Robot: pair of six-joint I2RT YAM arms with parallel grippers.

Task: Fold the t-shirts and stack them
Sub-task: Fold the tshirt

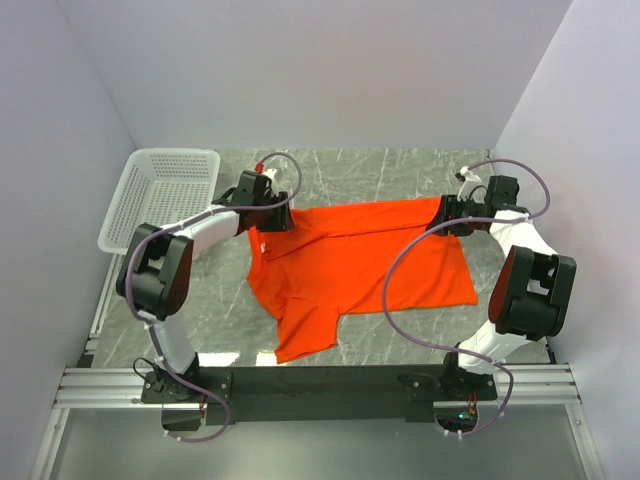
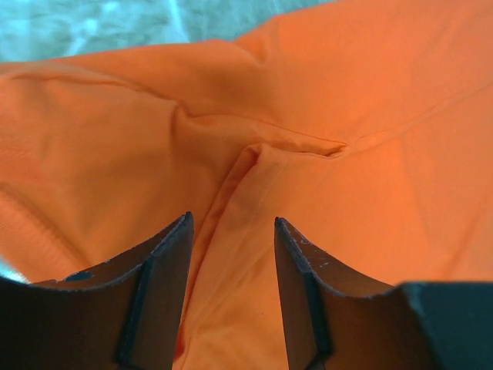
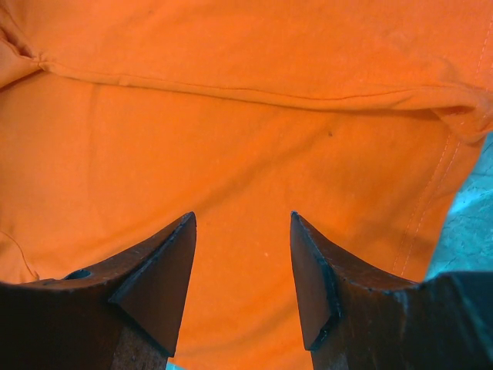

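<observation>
T-shirt [image 1: 360, 265]: lying spread but rumpled across the middle of the top frame, on the marbled table [image 1: 350, 170], with one sleeve pointing toward the lower centre. Sitting to the right of a white basket [image 1: 160, 190] in the upper left. Hovering at the shirt's upper-left edge with the left gripper [image 1: 272, 218], its jaws standing partly apart and pinching nothing. Straddling a raised crease of orange cloth in that wrist's frame [image 2: 231, 223]. Hanging over the shirt's upper-right corner with the right gripper [image 1: 445, 215], likewise parted and holding nothing, flat cloth filling the gap [image 3: 243, 220].
</observation>
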